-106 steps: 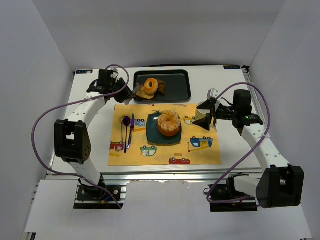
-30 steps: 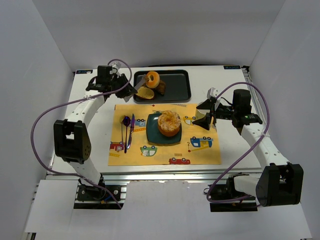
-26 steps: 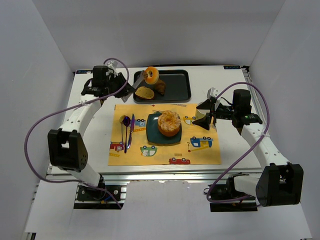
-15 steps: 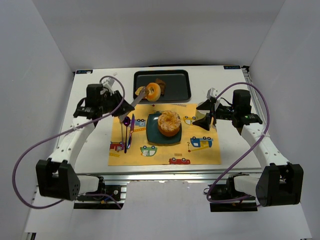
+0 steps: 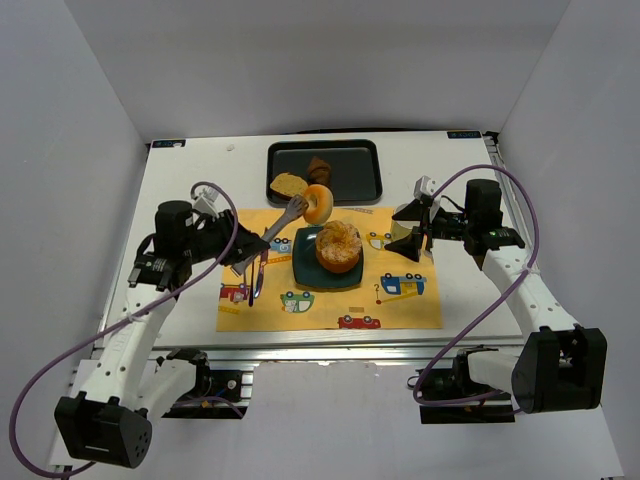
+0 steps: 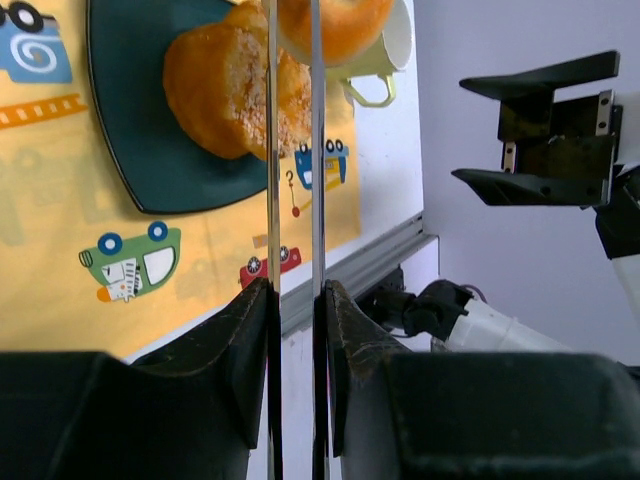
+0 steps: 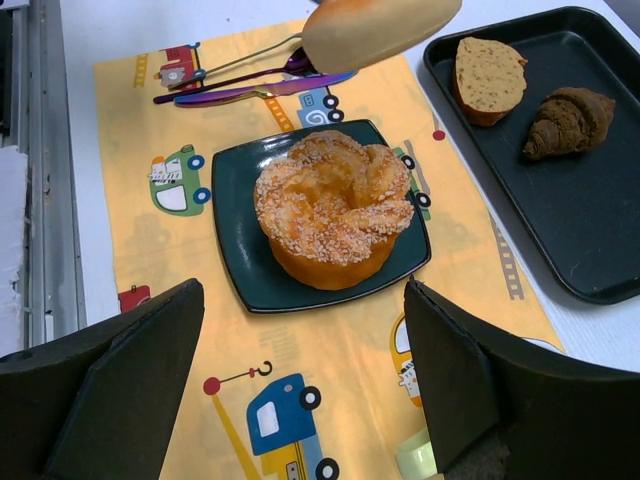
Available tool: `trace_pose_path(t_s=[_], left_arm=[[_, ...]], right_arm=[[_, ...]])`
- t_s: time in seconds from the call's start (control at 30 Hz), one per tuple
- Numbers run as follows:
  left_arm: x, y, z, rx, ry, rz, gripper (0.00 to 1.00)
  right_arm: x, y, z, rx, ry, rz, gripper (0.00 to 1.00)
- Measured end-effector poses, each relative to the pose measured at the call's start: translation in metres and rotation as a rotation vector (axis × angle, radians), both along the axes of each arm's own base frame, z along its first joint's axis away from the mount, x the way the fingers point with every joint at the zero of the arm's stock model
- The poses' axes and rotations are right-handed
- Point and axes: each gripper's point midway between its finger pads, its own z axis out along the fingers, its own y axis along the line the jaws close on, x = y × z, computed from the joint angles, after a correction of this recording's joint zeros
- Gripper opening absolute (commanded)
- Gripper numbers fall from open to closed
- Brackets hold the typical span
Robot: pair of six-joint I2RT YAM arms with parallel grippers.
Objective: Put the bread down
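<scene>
My left gripper [image 5: 236, 250] is shut on a pair of metal tongs [image 5: 284, 217]. The tongs pinch the golden-brown ring doughnut [image 5: 318, 203] and hold it in the air over the far edge of the dark teal plate [image 5: 301, 270]. The large orange-golden bun [image 5: 339, 245] sits on that plate. In the left wrist view the tong arms [image 6: 271, 150] run up from my gripper [image 6: 296, 290] to the doughnut [image 6: 340, 25], above the bun [image 6: 225, 90]. My right gripper [image 5: 410, 232] is open and empty right of the plate, with the bun [image 7: 335, 205] and doughnut [image 7: 380, 28] ahead of it.
A black tray [image 5: 355, 180] at the back holds a pale toast slice [image 5: 288, 184] and a dark croissant [image 5: 319, 168]. Purple cutlery [image 5: 256, 262] lies on the yellow placemat [image 5: 330, 310] left of the plate. A pale green cup [image 6: 395, 50] stands right of the plate.
My left arm has drawn back from the tray toward the near side, carrying the doughnut in the tongs from above the tray to above the plate's far edge. The right arm has not moved.
</scene>
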Motion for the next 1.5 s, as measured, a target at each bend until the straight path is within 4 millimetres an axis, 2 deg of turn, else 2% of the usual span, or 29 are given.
trace_pose_path(t_s=[0.27, 0.6, 0.83, 1.17, 1.43, 1.5], left_arm=[[-0.011, -0.004, -0.016, 0.021, 0.086, -0.039, 0.0], [-0.021, -0.042, -0.018, 0.092, 0.105, -0.159, 0.0], [-0.014, -0.038, -0.016, 0.15, 0.1, -0.134, 0.19], [-0.014, -0.044, -0.026, 0.178, 0.116, -0.147, 0.3], [-0.014, -0.045, -0.025, 0.178, 0.113, -0.155, 0.49], [-0.015, -0.046, -0.025, 0.178, 0.112, -0.156, 0.5]], right_arm=[[-0.001, 0.0, 0.0, 0.001, 0.002, 0.002, 0.85], [-0.001, 0.0, 0.0, 0.001, 0.002, 0.002, 0.85], [-0.001, 0.0, 0.0, 0.001, 0.002, 0.002, 0.85], [0.0, 0.0, 0.0, 0.0, -0.002, 0.003, 0.85], [0.0, 0.0, 0.0, 0.0, -0.002, 0.003, 0.85], [0.0, 0.0, 0.0, -0.001, -0.002, 0.003, 0.85]])
